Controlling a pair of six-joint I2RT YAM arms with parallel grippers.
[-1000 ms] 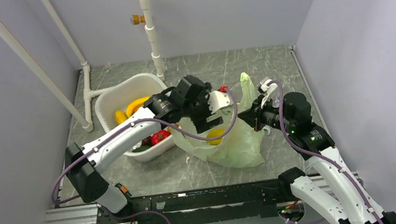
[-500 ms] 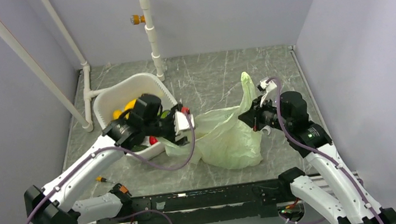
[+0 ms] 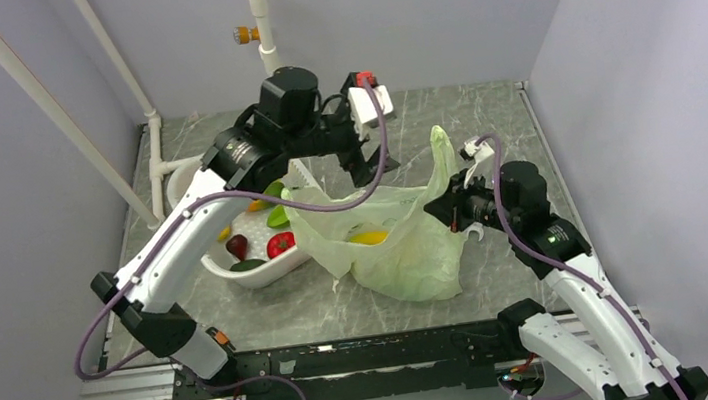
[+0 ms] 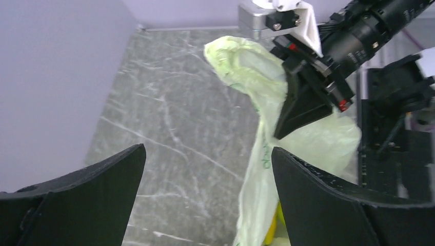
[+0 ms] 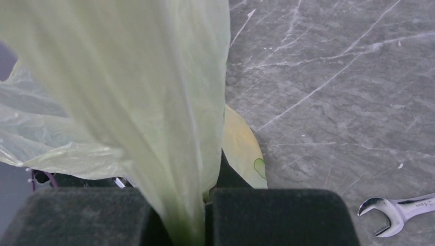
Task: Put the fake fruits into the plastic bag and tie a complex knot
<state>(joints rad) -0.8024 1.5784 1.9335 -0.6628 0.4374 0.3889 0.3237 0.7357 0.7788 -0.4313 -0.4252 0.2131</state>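
The pale-green plastic bag (image 3: 406,249) lies at mid-table with its mouth facing left. A yellow fruit (image 3: 367,238) shows inside it. My right gripper (image 3: 444,210) is shut on the bag's handle (image 5: 154,102), whose tip (image 3: 441,150) stands upright. My left gripper (image 3: 359,167) hangs open and empty above the bag's far-left rim. In the left wrist view its fingers (image 4: 77,205) frame bare table and the bag's edge (image 4: 261,169). Red (image 3: 280,244), green (image 3: 278,214) and dark (image 3: 249,264) fake fruits lie in the white basin (image 3: 189,184). No knot is visible.
A white pipe frame (image 3: 154,142) stands at the back left beside the basin, and another pipe (image 3: 266,39) rises at the back wall. A small wrench (image 5: 395,207) lies on the marble table right of the bag. Grey walls close three sides.
My left arm rose from the basin's edge and swung back and right, now high over the bag's mouth. The bag's mouth has spread wider. The right arm held still.
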